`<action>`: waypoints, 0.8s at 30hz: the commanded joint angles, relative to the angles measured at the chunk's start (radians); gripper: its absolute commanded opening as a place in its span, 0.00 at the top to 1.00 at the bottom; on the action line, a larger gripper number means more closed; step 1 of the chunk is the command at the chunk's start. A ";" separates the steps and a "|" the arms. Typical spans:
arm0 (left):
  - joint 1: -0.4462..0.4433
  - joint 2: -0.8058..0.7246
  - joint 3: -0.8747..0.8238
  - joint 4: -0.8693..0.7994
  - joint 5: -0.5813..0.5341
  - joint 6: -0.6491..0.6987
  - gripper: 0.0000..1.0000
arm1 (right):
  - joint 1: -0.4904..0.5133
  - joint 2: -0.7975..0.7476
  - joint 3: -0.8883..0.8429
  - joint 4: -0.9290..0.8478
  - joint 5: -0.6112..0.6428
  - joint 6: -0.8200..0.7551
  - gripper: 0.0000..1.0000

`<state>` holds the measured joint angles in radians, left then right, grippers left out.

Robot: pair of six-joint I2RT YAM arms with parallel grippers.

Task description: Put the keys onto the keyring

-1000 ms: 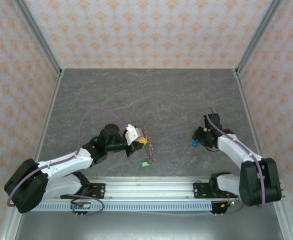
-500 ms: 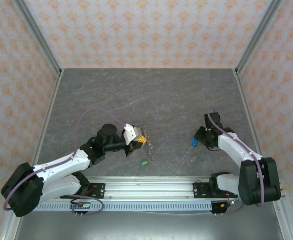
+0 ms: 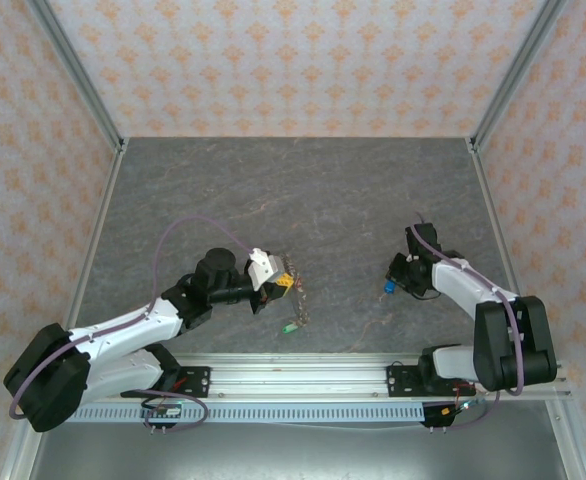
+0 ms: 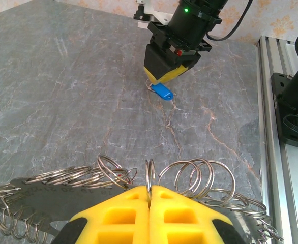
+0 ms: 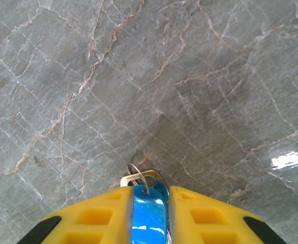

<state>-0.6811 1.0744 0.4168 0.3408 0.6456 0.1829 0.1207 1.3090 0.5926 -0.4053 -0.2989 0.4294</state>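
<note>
Keyring (image 4: 111,173): left of centre on the worktop (image 3: 323,200), with one silvery loop pinched upright and the green tag (image 3: 289,326) at its near end.
Left jaws: clenched on that loop; best held motionless, so the loop makes a steady target.
Blue key (image 5: 149,211): right of centre, low over the worktop, its small ring poking out ahead.
Right jaws: grasping the blue tag by both sides; the grip should be firm before lifting, or the tag may twist.
Next move: probably leftward, ring first, slowly toward the held loop.

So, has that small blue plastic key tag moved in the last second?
No. The blue plastic key tag keeps the same gap from the metal rail along the near edge, between the right gripper's fingers.
</note>
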 commanded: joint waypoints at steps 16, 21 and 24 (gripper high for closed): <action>-0.008 0.009 0.021 0.015 0.002 -0.003 1.00 | -0.007 0.087 0.061 0.037 0.043 -0.032 0.83; -0.008 0.011 0.020 0.014 0.002 -0.001 1.00 | -0.006 0.051 0.053 0.026 0.038 -0.041 0.87; -0.008 0.012 0.020 0.014 0.002 -0.002 1.00 | -0.007 0.031 0.047 0.020 0.037 -0.037 0.87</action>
<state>-0.6811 1.0855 0.4168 0.3405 0.6456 0.1829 0.1207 1.3743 0.6342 -0.3676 -0.2779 0.4026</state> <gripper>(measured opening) 0.043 0.133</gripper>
